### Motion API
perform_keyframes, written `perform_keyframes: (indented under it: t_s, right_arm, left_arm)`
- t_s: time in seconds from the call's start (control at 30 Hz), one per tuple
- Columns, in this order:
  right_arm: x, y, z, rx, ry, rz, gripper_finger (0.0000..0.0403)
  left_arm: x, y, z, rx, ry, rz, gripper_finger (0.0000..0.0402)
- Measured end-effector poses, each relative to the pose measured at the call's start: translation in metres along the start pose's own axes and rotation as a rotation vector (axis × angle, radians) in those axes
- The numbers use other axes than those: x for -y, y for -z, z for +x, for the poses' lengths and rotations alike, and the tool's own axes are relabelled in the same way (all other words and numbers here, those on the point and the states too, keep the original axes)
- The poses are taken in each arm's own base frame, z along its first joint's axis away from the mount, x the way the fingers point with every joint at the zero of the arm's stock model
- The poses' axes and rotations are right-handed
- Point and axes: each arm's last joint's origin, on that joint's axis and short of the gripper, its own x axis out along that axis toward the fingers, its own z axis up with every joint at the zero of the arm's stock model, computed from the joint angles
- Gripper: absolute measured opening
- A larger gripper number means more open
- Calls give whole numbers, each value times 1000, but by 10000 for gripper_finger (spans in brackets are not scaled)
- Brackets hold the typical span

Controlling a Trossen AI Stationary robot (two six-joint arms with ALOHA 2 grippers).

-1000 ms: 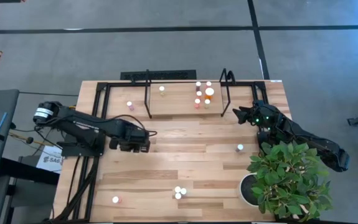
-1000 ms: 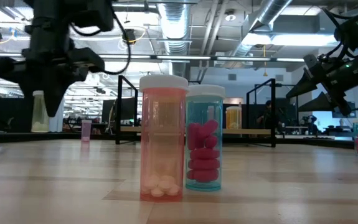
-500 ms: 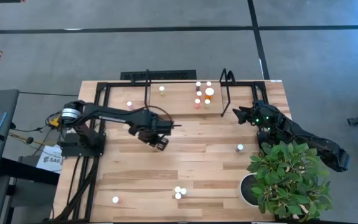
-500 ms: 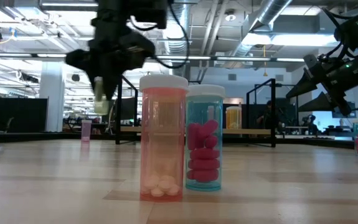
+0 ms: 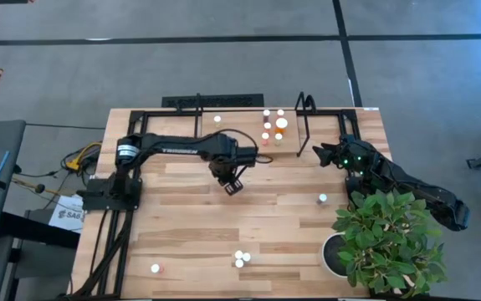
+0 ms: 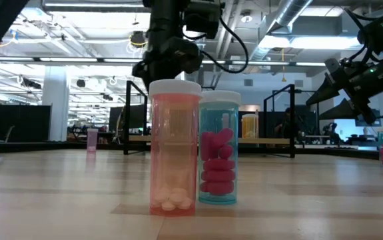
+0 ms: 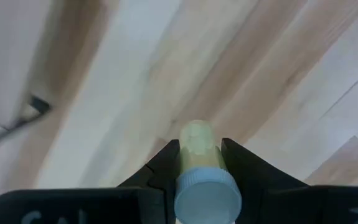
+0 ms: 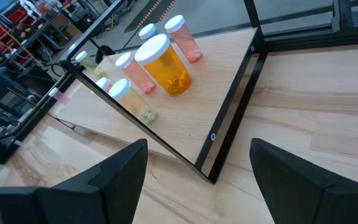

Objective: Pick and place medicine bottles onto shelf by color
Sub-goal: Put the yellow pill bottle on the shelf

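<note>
Yellowish bottle (image 7: 197,149) (body half hidden), left tool (image 7: 198,163)

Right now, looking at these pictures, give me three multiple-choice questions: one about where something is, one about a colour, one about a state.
1. Where is the left gripper?
A. above the middle of the table, just in front of the shelf
B. over the plant pot
C. off the table's left edge

2. What colour is the body of the bottle that the left gripper holds?
A. bright blue
B. pale yellowish
C. black

3. How is the right gripper?
A. shut on a bottle
B. open and empty
C. shut on the shelf frame

Answers:
1 A: the high view shows the left gripper over the table near the shelf.
2 B: the left wrist view shows a yellowish bottle between the fingers.
3 B: the right gripper shows spread fingers with nothing between.
</note>
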Motion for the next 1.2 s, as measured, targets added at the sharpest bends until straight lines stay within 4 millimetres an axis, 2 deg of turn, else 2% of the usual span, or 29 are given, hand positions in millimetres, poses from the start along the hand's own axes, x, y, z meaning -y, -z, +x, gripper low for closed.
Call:
perform_keyframes:
  t_s: [0.27,0.67,0.93,1.2]
  right_arm:
    - [0,0,0,0,0,0,305]
    - [0,0,0,0,0,0,305]
    - [0,0,0,0,0,0,305]
    - [0,0,0,0,0,0,305]
  left_arm:
    - [-26,-26,-6,15,1,106,83]
    - [-90,-48,-5,31,1,140,83]
    - [-113,-59,-5,96,-2,225,83]
    - [-130,-65,-6,139,-8,211,83]
